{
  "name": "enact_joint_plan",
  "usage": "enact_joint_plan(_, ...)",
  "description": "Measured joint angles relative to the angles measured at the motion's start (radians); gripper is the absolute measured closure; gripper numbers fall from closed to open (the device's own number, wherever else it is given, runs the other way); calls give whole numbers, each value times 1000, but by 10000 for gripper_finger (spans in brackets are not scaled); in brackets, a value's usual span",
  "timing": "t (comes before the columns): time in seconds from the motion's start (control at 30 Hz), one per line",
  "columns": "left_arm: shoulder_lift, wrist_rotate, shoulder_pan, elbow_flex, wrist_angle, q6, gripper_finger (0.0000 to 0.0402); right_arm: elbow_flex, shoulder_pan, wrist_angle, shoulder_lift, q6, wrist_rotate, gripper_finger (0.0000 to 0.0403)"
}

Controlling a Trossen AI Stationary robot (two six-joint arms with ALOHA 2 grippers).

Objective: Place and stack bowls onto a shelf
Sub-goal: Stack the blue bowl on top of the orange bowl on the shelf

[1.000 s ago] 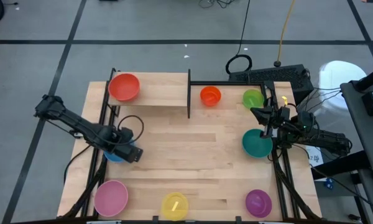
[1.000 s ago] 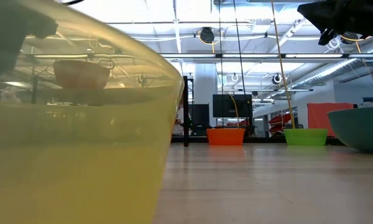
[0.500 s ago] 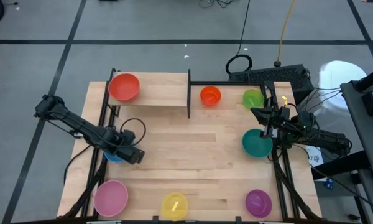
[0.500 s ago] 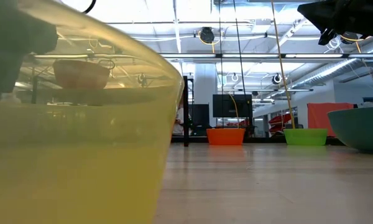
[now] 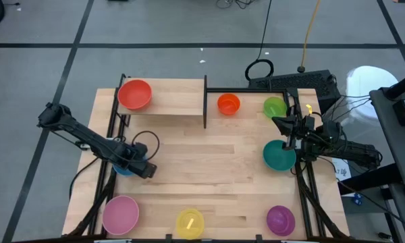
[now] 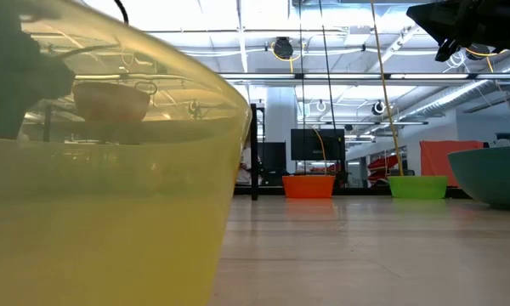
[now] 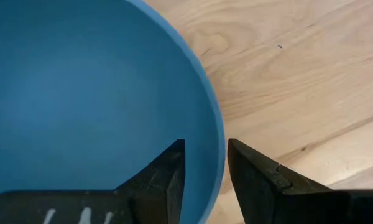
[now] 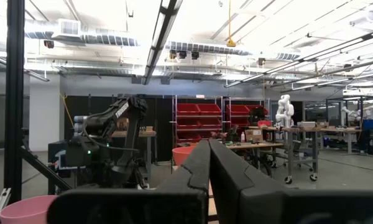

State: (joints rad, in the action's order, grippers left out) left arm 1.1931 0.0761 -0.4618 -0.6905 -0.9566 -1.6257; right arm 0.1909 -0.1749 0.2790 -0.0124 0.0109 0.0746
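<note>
The blue bowl (image 7: pixel 81 93) sits near the table's left edge, mostly hidden under my left gripper (image 5: pixel 136 167) in the high view. My left gripper (image 7: pixel 206 168) is open and points down, one finger inside the bowl and one outside its rim. My right gripper (image 5: pixel 287 125) is shut and hovers above the teal bowl (image 5: pixel 278 155), holding nothing. The red bowl (image 5: pixel 134 94) rests on the pale shelf board (image 5: pixel 172 101). The orange (image 5: pixel 228 104), green (image 5: pixel 274 106), pink (image 5: pixel 120 214), yellow (image 5: pixel 190 223) and purple (image 5: pixel 281 219) bowls stand on the tabletop. My left gripper comes from above with its fingers on either side of the blue bowl's rim (image 7: pixel 219 140) on the bowl's right side. Blue shows between the inner finger (image 7: pixel 171 174) and the rim. The outer finger (image 7: pixel 252 171) is close against it; I cannot tell whether it touches.
The shelf's black upright (image 5: pixel 205 101) stands between the red and orange bowls. Black frame rails (image 5: pixel 113 135) run along both table sides. The yellow bowl (image 6: pixel 102 187) fills the low view's left half. Bare wood (image 5: pixel 209 158) lies in the table's middle.
My left gripper has edged a little toward the table's near edge over the blue bowl, and its cable loop has shifted with it. The bowl has stayed in place. My right arm has kept still.
</note>
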Motion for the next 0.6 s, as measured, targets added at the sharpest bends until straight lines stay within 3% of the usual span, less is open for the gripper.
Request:
enact_joint_plan(0.27,0,0,0,51,47,-1,281,0,0,0,0,0,2,403)
enact_joint_plan(0.37,0,0,0,53,42,-2,310,0,0,0,0,0,2,403)
enact_joint_plan(0.5,-1,7,0,50,33,1,380,0,0,0,0,0,3,403)
enact_joint_plan(0.6,-1,8,0,41,21,2,387,0,0,0,0,0,3,403)
